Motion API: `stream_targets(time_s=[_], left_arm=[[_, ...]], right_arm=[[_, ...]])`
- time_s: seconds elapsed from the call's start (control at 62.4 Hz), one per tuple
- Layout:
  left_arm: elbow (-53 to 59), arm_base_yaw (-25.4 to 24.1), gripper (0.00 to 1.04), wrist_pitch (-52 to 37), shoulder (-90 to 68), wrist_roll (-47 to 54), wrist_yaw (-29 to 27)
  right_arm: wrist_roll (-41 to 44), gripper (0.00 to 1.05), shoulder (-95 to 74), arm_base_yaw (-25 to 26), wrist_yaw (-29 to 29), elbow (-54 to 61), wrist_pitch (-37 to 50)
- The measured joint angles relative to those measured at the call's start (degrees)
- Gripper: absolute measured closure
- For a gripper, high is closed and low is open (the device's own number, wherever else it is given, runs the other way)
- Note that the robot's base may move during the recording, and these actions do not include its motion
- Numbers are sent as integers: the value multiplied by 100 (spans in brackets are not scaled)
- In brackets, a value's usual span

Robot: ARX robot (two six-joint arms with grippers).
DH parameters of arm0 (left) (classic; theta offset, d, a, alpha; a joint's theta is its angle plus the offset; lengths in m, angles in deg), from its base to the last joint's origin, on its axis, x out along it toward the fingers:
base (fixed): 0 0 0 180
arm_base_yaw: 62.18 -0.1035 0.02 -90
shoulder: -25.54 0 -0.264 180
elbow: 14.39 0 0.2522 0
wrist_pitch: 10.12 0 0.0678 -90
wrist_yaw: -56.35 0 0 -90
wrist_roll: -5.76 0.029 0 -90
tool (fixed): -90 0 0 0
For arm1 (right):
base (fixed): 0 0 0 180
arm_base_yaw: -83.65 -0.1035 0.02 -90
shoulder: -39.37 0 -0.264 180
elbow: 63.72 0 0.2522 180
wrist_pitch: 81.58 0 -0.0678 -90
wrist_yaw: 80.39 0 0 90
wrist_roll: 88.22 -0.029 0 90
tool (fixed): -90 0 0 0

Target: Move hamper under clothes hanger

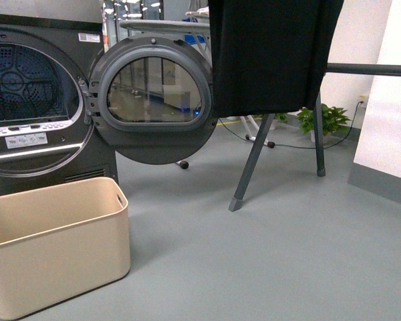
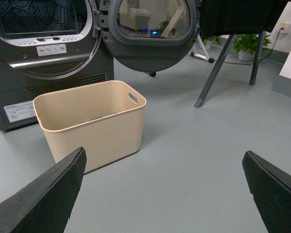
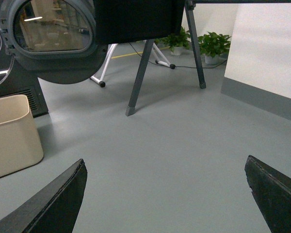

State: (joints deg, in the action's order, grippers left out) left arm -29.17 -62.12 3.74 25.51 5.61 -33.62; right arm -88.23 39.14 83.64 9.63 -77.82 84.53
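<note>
The beige hamper (image 1: 57, 247) stands empty on the grey floor at the lower left, in front of the dryer. It also shows in the left wrist view (image 2: 94, 126) and at the edge of the right wrist view (image 3: 12, 133). The dark grey clothes hanger (image 1: 254, 164) stands to the right of it, with a black cloth (image 1: 271, 53) over its bar; its legs show in both wrist views (image 2: 213, 73) (image 3: 138, 77). My left gripper (image 2: 164, 167) is open and empty, short of the hamper. My right gripper (image 3: 165, 167) is open and empty over bare floor.
A dark dryer (image 1: 33, 100) with its round door (image 1: 154, 100) swung open stands behind the hamper. A white rack with black-tipped feet (image 1: 257, 134) and potted plants (image 1: 324, 120) stand at the back. A white wall with grey skirting (image 1: 384, 180) is on the right.
</note>
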Motion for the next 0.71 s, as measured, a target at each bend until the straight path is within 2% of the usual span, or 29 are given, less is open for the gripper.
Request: stream_targets(time_s=[0.705], left_arm=[[0, 0, 7, 2, -7, 0, 11]], right_arm=[[0, 8, 2, -2, -7, 0, -9]])
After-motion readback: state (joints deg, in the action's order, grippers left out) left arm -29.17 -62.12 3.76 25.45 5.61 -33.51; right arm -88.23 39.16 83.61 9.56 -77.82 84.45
